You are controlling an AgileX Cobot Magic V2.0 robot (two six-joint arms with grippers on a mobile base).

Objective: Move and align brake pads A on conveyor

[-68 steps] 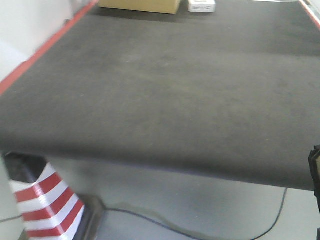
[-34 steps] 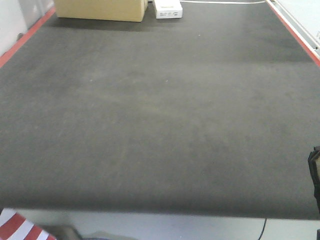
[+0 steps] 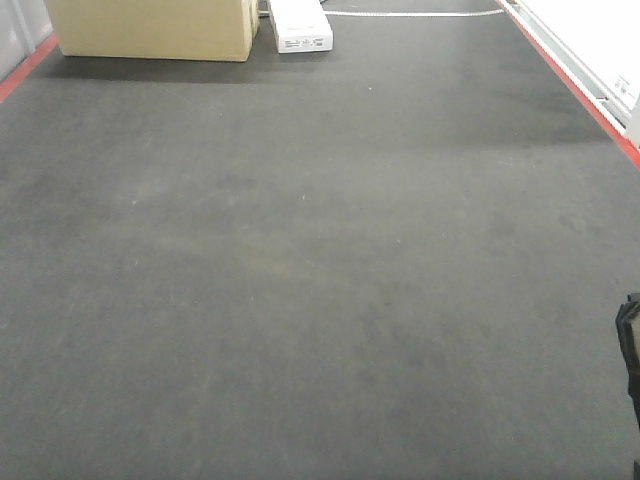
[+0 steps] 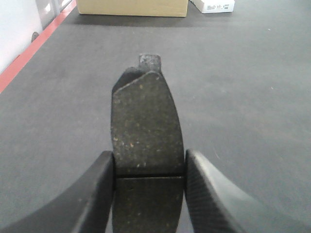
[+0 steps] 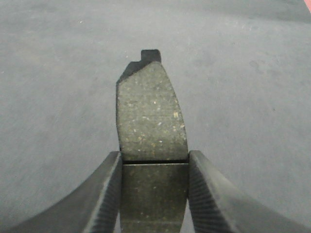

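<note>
The dark felt-like conveyor (image 3: 320, 250) fills the front view. In the left wrist view my left gripper (image 4: 149, 162) is shut on a brake pad (image 4: 146, 116), a dark speckled curved piece with a centre groove, held lengthwise above the conveyor (image 4: 243, 97). My right gripper (image 5: 154, 160) is likewise shut on a second brake pad (image 5: 150, 111) over the conveyor (image 5: 58, 73). Each pad sticks out forward past the fingertips, with a small tab at its far end. No pads lie on the belt in any view.
A cardboard box (image 3: 150, 28) and a white box (image 3: 300, 28) stand at the belt's far end. Red frame edges run along the left (image 3: 25, 68) and right (image 3: 575, 85). A dark part (image 3: 630, 385) pokes in at the right edge.
The front view has advanced over the belt: its near edge and the red-and-white striped cone have dropped out of sight, and the boxes have shifted leftward in view.
</note>
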